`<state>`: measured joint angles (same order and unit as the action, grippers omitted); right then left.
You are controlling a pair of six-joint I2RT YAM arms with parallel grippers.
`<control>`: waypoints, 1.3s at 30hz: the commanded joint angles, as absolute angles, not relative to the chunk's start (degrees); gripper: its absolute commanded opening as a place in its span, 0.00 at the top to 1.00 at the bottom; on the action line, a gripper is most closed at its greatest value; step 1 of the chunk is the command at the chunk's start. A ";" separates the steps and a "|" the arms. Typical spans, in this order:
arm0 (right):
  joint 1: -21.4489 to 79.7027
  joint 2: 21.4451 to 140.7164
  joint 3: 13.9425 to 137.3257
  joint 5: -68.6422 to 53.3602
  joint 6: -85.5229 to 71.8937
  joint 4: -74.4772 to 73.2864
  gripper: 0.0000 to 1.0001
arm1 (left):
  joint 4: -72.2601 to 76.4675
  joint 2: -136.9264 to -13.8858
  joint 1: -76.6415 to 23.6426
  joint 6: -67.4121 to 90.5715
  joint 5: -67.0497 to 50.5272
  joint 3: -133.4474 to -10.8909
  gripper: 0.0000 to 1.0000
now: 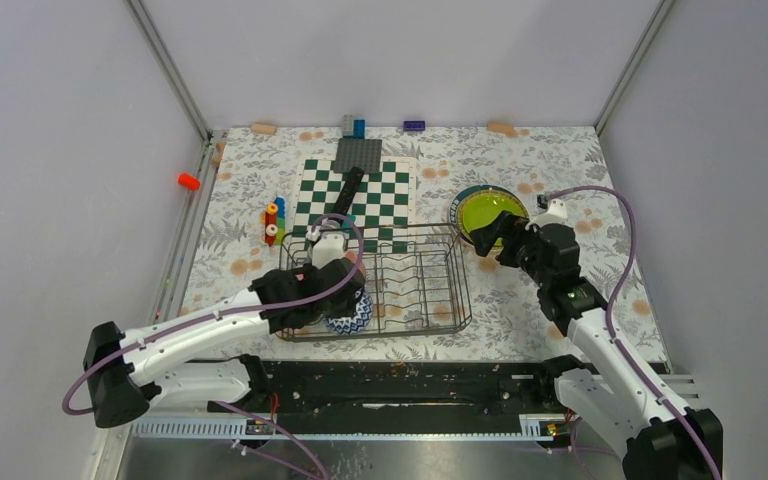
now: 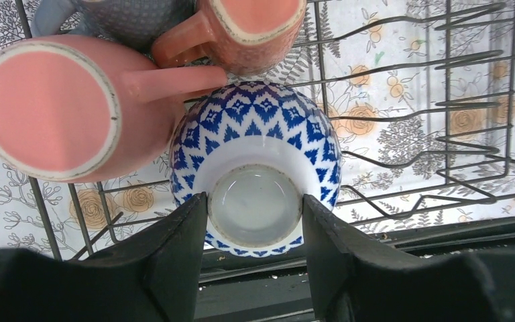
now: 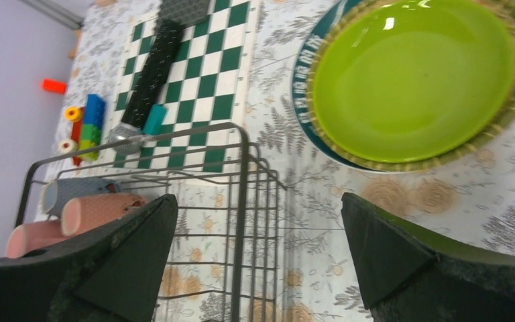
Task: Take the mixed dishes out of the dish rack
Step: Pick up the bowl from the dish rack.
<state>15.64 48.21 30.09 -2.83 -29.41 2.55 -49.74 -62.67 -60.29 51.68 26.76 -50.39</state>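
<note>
From above, the dish rack [image 1: 460, 290] sits on the flowered table cover [image 1: 560, 190] just ahead of the arms. The left gripper [image 1: 338, 295] is down in the rack's left end, right over the patterned bowl [image 1: 353, 316]. Only a blue-and-white sliver of the bowl peeks out under the arm, and most of what else stands in that corner is covered by it. To the right of the rack, the right gripper [image 1: 493, 235] hangs at the near edge of the lime-green plate [image 1: 490, 208], which lies out on the table cover. The left wrist view looks straight down on the bowl, upside down in the rack with its foot ring up. One black finger [image 2: 174, 261] presses on each side of that ring, so the jaws are clamped on it. The large pink mug [image 2: 47, 111] lies just beside the bowl, its handle reaching the bowl's wall. The small salmon mug [image 2: 251, 30] and the grey cup [image 2: 127, 20] are cut off at the top edge. In the right wrist view the jaws stand wide apart over the table cover, with the rack's corner between them lower left. The lime-green plate sits above the right finger, clipped by the frame, on a yellowish rim I can barely make out and a teal-rimmed plate [image 3: 303, 74]. The mugs at the rack's far end are half hidden behind the left finger.
</note>
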 commanded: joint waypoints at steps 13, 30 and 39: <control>15.92 56.56 28.59 -39.09 -41.08 29.99 0.00 | -36.57 -46.18 -60.48 46.76 27.20 -42.66 1.00; 21.16 55.73 30.84 -40.43 -39.95 25.57 0.00 | -24.65 -43.10 -60.47 44.08 19.47 -40.30 1.00; 25.11 60.47 32.76 -41.13 -44.14 26.90 0.01 | -17.52 -41.83 -60.47 42.23 21.05 -40.43 1.00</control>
<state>23.31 58.70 29.74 -39.92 -41.60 25.04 -28.05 -43.33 -60.29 43.94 20.16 -38.85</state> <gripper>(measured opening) 0.993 0.501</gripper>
